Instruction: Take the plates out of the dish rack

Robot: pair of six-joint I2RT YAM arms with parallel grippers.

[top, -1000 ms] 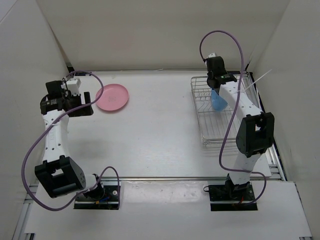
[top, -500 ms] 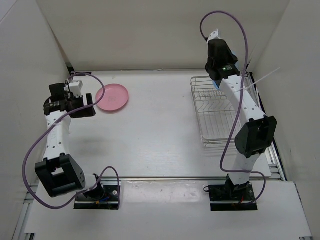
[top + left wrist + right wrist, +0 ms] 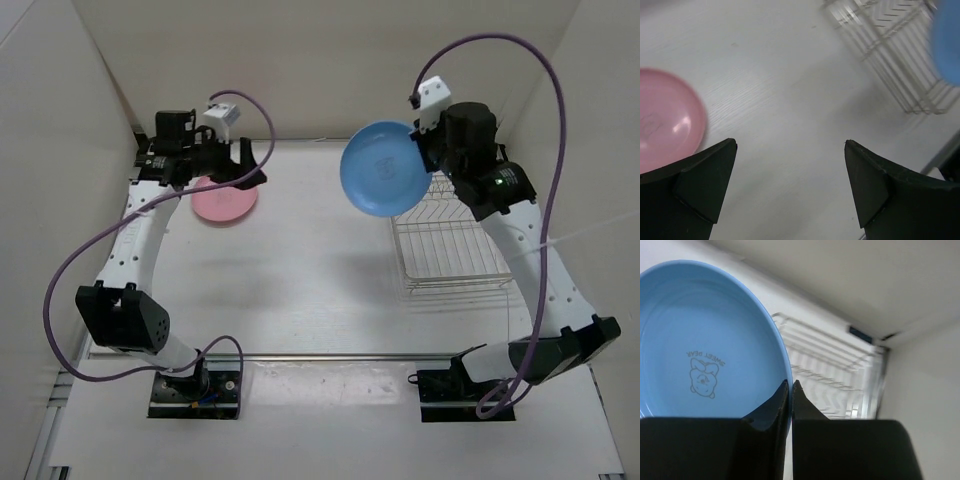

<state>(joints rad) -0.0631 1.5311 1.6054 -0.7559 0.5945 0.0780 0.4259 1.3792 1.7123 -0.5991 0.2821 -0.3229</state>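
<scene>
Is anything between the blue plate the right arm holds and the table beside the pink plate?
Nothing on the table. The blue plate, in the right gripper, clears the dish rack; the open left gripper hovers by the pink plate.

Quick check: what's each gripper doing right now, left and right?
Left gripper: open, holding nothing.
Right gripper: closed on the rim of the blue plate.

My right gripper [image 3: 428,150] has pulled the blue plate [image 3: 383,168] up out of the dish rack [image 3: 450,262]. The plate now faces the camera at upper centre-right, left of the rack. My left gripper [image 3: 252,165] has swung from the left edge to the pink plate [image 3: 222,203]'s upper rim.
</scene>
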